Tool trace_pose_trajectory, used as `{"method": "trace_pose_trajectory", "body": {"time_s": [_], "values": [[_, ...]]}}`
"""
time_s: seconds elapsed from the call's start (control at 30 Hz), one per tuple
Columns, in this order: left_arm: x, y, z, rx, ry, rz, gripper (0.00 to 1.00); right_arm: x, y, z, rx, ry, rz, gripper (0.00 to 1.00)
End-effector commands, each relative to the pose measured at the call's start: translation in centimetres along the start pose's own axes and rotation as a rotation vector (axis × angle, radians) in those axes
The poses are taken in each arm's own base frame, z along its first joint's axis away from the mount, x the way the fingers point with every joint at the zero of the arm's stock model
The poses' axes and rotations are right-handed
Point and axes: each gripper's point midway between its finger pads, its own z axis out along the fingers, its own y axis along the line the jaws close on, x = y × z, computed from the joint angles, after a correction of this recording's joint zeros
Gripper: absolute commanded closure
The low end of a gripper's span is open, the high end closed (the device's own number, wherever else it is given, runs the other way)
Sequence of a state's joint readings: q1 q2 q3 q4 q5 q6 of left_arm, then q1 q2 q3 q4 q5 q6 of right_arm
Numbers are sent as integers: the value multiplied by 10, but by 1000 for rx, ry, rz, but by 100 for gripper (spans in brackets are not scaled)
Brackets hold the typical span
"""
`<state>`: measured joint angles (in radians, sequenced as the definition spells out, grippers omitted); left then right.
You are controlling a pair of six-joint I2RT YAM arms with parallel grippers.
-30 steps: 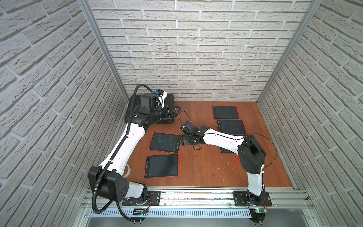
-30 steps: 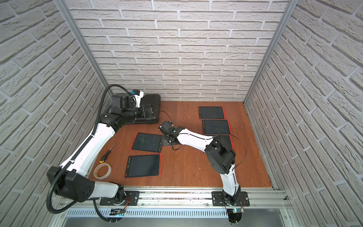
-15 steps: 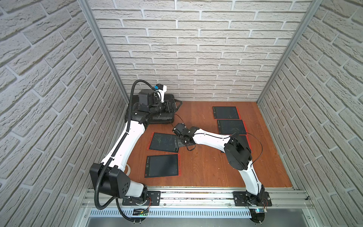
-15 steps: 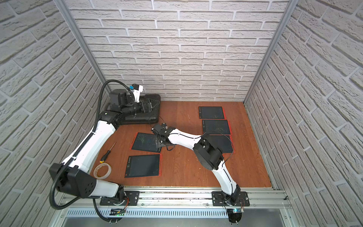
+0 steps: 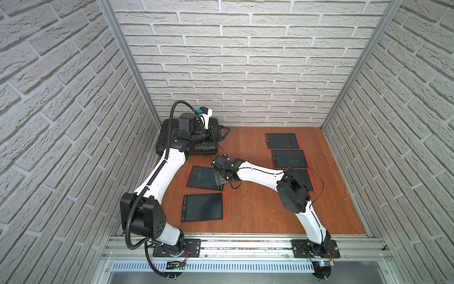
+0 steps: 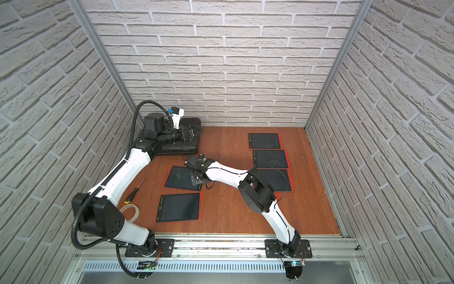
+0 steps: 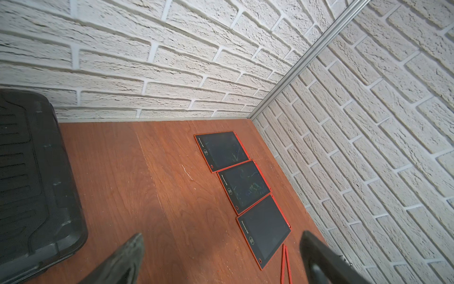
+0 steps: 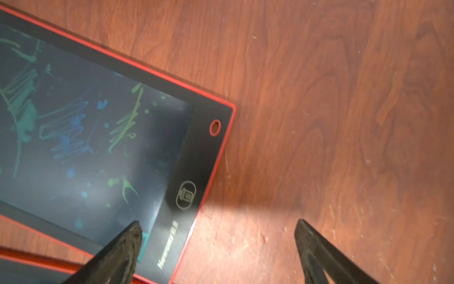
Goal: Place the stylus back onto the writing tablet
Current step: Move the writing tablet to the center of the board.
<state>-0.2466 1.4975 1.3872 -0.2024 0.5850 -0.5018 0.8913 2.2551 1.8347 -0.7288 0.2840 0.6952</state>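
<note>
Two arms are sharing the tabletop (image 5: 258,209). Left arm (image 5: 167,172) is waiting above the black case (image 7: 29,172), jaws apart. Right arm (image 5: 258,171) is now hovering over the scribbled writing tablet (image 5: 200,178), having moved in, jaws widening and empty. Red styluses are still lying on the table near the right-hand tablets: placement not yet done.

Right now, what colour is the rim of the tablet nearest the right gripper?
Red rim on the tablet, clearest in the right wrist view.
</note>
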Motion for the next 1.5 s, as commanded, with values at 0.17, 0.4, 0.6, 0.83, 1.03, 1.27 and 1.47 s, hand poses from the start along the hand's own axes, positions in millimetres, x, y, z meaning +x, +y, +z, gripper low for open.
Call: {"method": "trace_pose_trajectory", "body": {"time_s": [0.17, 0.4, 0.6, 0.83, 1.03, 1.27, 1.47], "values": [[2, 2, -1, 14, -4, 16, 2, 2, 1, 12, 52, -2, -33, 5], [4, 7, 0, -10, 10, 17, 2, 5, -1, 20, 74, 12, -58, 6], [4, 7, -1, -13, 9, 17, 2, 9, -1, 27, 79, 27, -83, 6], [9, 4, 1, -27, 23, 35, 2, 18, -13, 31, 141, 55, -128, 6], [11, 1, 4, -21, 32, 35, 2, 24, -23, 32, 186, 78, -197, 6], [12, 0, 4, -24, 37, 41, 2, 23, -33, 30, 219, 79, -222, 7], [13, -1, 3, -29, 39, 48, 2, 25, -51, 29, 245, 93, -209, 7]]}}
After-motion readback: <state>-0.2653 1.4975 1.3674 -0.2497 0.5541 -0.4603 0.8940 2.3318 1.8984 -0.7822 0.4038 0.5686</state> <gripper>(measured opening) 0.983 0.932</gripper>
